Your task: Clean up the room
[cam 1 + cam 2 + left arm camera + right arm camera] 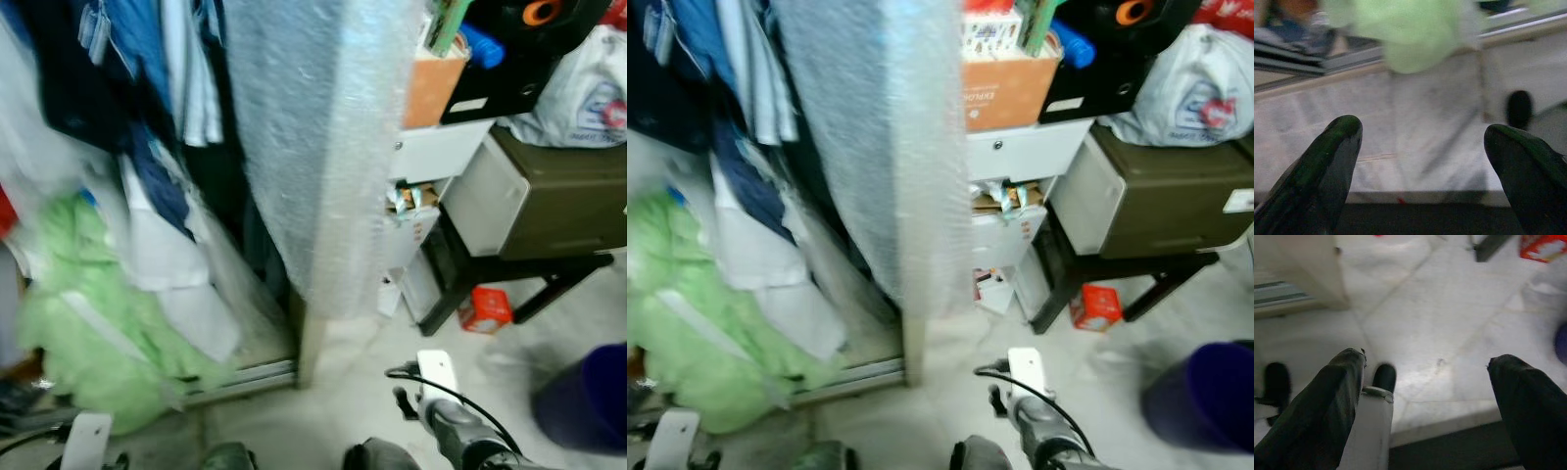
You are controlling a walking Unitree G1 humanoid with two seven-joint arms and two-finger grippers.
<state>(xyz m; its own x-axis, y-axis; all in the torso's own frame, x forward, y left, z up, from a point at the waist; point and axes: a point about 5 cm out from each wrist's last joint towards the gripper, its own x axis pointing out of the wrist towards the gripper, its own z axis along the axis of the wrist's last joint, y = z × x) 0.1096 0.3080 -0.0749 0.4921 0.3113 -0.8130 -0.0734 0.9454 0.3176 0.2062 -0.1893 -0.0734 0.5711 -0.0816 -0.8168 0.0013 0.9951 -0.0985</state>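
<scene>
The head views are blurred. A tall panel wrapped in bubble wrap [318, 147] stands upright in the middle, close in front of the robot, its foot on the pale tiled floor [362, 382]. To its left, clothes hang in an open wardrobe: dark blue garments [118, 88] above, a white one [162, 245] below, and a light green garment [88, 323] in clear plastic bulging low at the far left, just above the sliding-door track [245, 377]. To the right of the panel, white drawers [1029, 152] carry a cardboard box [1009, 88]; beside them an olive and beige case [539, 196] rests on a dark low stand, with a white plastic bag [583, 93] on top. A small red carton [485, 308] lies on the floor under the stand. A dark blue round object [588, 397] sits at the near right.

The left gripper [1422, 171] hangs over bare floor near the green garment, fingers spread wide, holding nothing. The right gripper [1425, 406] hangs over floor tiles, likewise wide apart and empty
</scene>
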